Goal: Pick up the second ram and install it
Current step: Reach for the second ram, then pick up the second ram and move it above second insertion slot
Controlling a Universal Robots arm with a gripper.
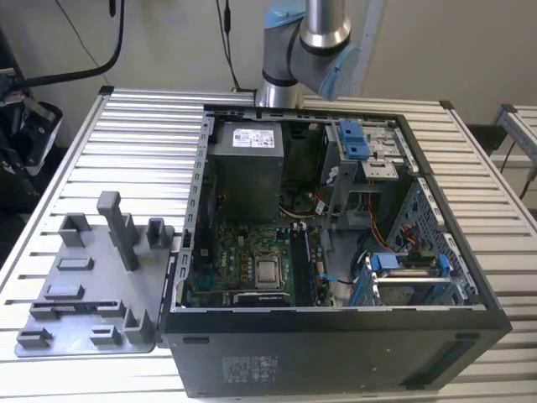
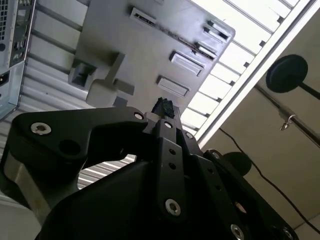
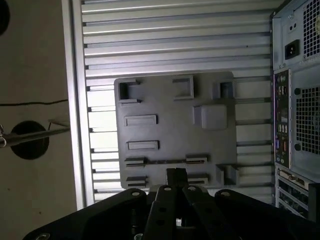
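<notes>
- Black two-finger gripper [image 3: 176, 173]: jaws drawn together, and I see nothing gripped.
- Second ram, a long thin dark stick [image 3: 165, 161]: I judge it stands on edge in the grey plastic fixture plate [image 3: 175, 115], beneath the gripper's tips and apart from them.
- Open black computer case [image 1: 336, 340]: pick-up and installation both outstanding.

On the surface [image 1: 143, 126] the computer case [image 1: 336, 357] lies open — the fixture plate [image 1: 84, 294] just beside it at the exterior view's left, the arm [image 1: 302, 50] behind.
</notes>
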